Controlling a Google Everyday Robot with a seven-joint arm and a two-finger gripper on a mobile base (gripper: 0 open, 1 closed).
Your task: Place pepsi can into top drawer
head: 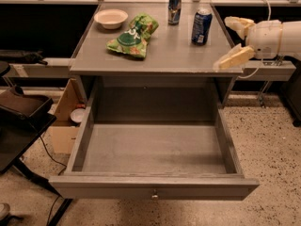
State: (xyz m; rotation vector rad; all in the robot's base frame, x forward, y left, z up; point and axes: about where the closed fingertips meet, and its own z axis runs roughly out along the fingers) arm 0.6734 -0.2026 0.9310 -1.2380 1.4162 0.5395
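The pepsi can, dark blue with a silver top, stands upright on the right side of the grey table top. The top drawer is pulled fully out below it and is empty; its knob shows on the front. My gripper is at the table's right edge, to the right of the can and apart from it. Its two cream fingers are spread wide, and nothing is between them.
A slimmer blue-and-silver can stands at the back of the table. A green chip bag and a pale bowl lie on the left. A cardboard box sits on the floor at left, next to a dark chair.
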